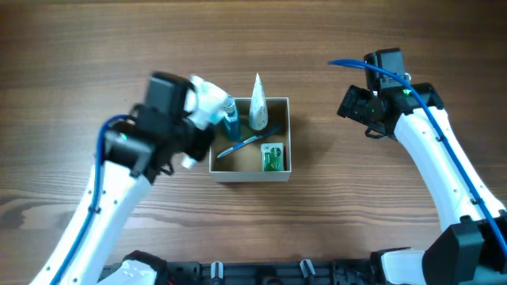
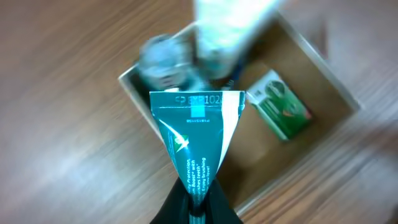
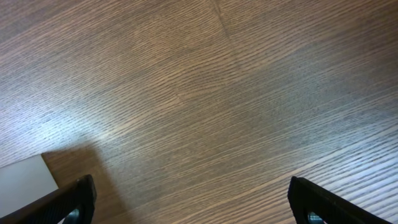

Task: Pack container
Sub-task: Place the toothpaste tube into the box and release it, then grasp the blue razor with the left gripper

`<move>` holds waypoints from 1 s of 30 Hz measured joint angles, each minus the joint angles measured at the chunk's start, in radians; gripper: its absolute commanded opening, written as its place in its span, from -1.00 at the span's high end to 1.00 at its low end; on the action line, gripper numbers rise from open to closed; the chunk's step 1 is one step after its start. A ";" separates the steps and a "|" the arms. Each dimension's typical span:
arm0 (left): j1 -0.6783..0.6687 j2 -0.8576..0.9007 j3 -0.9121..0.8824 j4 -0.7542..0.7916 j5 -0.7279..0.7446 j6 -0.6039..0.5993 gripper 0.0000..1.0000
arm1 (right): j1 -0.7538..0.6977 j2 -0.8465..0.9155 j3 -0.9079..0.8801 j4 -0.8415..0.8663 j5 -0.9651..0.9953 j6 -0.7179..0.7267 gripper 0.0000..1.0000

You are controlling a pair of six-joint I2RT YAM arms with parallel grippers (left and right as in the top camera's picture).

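One container point(image 1: 252, 176) sits mid-counter point(image 1: 95, 47), halfway between the left and right edges. It is square and open-topped, with thin white walls and a tan cardboard inside. Two tubes here! One white tube point(image 1: 257, 103) stands tilted against the far wall. One teal-and-white tube point(image 2: 198, 143), glossy and printed, fans out to a flat crimped end over the container's left side. One slim blue toothbrush point(image 1: 245, 143) lies diagonally on the floor, and one small green carton point(image 1: 272, 157) sits in the near right corner. The blurred shape by the tubes is a small blue bottle. The left tool point(image 2: 198, 206) is clamped around the teal tube's middle. The right tool point(image 3: 193, 202) is spread wide over bare woodgrain towards the far right corner, holding nothing.
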 measured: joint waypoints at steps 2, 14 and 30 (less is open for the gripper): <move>-0.109 0.004 0.000 0.035 -0.005 0.053 0.92 | 0.000 0.000 0.000 0.000 0.000 0.000 -1.00; -0.219 0.315 0.000 0.228 -0.035 0.171 -0.42 | 0.000 0.000 0.000 -0.005 0.000 0.000 -0.99; 0.202 -0.097 0.000 -0.013 -0.263 -0.198 -1.00 | 0.000 0.000 0.000 -0.008 0.000 0.000 -0.99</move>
